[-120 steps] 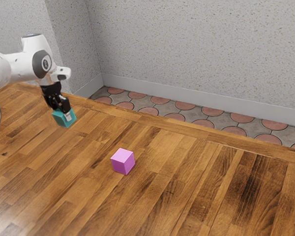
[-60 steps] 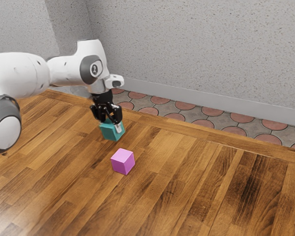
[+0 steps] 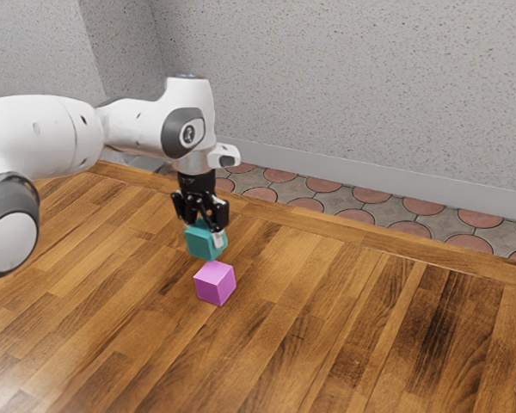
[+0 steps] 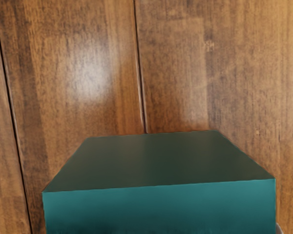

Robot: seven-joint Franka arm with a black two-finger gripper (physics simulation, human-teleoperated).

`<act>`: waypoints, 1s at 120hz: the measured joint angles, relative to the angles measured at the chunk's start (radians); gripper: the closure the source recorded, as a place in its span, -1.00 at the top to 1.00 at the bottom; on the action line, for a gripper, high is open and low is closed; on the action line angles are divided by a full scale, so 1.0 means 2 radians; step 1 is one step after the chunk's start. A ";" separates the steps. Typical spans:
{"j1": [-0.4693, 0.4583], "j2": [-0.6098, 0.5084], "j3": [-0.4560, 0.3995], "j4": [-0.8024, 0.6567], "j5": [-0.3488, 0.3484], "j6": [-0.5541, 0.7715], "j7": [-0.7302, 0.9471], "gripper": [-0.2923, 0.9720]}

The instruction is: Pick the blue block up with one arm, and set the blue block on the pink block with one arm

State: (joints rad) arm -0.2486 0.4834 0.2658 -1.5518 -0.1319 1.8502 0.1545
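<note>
Glossy wood table (image 3: 370, 327); blue block (image 3: 206, 245) & pink block (image 3: 215, 284) matt, smooth.

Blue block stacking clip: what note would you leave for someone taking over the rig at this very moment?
Hand: shut on the blue block, holding it in the air.
Blue block: clear of the wooden table, close above the pink block, not touching it; exact alignment is hard to judge.
Done: the pick-up.
Left: centre over the pink block, lower, open the hand.

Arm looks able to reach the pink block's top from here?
Probably yes: the hand, shut on the blue block, hangs just above the pink block, with nothing between them.
</note>
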 joint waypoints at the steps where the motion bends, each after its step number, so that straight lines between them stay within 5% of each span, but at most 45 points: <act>1: 0.000 0.000 0.000 0.000 0.000 0.000 0.001 -0.39; 120: -0.015 -0.057 -0.001 -0.109 -0.016 0.074 0.053 -0.51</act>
State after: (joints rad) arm -0.2785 0.3703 0.2648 -1.7697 -0.1645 1.9977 0.2602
